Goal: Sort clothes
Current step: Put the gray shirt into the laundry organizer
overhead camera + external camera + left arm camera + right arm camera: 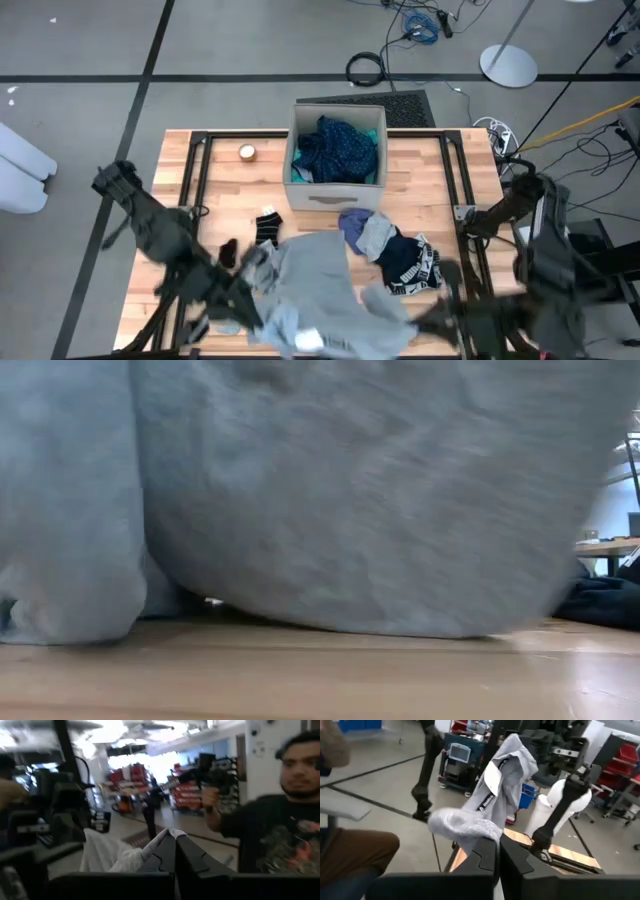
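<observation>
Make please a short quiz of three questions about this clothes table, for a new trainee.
1. True or false: the beige box is empty.
2. What do both grippers hold? A) grey garment B) black sock C) nothing
3. Fill in: the black sock lies on the table in front of the ___.

Key:
1. False: navy dotted and turquoise fabric lie inside it.
2. A: the left gripper and the right gripper are each shut on the grey garment.
3. box.

Grey garment (320, 285) blankets table front; bare wood (225, 170) left of box (336, 150), near tape roll (247, 152).
</observation>
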